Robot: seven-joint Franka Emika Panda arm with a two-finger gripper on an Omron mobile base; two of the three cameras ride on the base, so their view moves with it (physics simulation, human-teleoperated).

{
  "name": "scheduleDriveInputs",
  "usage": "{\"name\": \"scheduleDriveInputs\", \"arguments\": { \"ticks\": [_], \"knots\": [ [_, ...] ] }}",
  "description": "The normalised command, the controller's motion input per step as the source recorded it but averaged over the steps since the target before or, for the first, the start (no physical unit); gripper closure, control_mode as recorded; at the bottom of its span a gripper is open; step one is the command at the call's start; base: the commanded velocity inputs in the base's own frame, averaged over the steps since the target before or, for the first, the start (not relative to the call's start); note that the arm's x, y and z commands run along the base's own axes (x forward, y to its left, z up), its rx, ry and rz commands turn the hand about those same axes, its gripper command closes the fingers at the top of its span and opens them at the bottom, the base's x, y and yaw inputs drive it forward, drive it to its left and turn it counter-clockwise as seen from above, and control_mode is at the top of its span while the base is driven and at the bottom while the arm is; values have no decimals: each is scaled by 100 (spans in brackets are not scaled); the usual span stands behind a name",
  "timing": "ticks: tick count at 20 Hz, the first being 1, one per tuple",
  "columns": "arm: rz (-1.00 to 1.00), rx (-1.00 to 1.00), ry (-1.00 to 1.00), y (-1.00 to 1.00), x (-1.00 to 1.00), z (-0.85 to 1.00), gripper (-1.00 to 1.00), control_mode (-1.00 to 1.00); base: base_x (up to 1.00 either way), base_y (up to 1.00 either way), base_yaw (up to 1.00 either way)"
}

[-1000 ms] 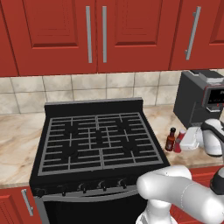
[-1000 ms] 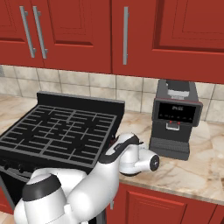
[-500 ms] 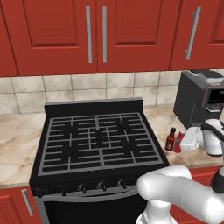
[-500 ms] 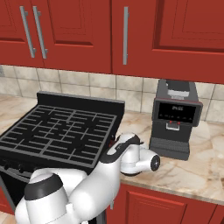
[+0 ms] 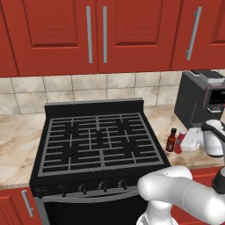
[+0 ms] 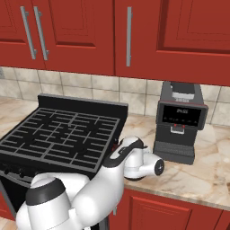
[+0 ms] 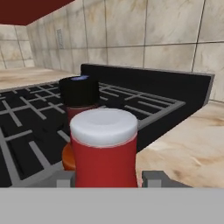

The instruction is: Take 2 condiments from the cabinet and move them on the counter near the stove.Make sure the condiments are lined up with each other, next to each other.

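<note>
The red bottle (image 7: 105,148) with its pale cap stands on the table (image 5: 193,156) just right of the stove (image 5: 99,145), between the finger tips of the hand (image 7: 105,179). The fingers sit close at its sides; whether they press it I cannot tell. The dark bottle (image 7: 79,98) stands just beyond it, stove-side. The arm reaches low over the table, hand level, pointing toward the stove.
</note>
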Motion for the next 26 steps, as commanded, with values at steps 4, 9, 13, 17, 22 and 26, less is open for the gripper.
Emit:
{"name": "scheduleDriveInputs", "arguments": {
  "ticks": [4, 9, 13, 17, 22, 26],
  "knots": [
    [0, 0, 0, 0, 0, -12, -100, -100, 0, 0, 0],
    [0, 0, 0, 0, 0, -2, -100, -100, 0, 0, 0],
    [0, 0, 0, 0, -1, 0, -100, -100, 0, 0, 0],
    [0, 0, -2, 0, -6, 0, -100, -100, 0, 0, 0],
    [0, 0, -6, 0, -19, 5, -100, -100, 0, 0, 0],
    [0, 0, -10, 0, -35, 25, -100, -100, 0, 0, 0]
  ]
}}
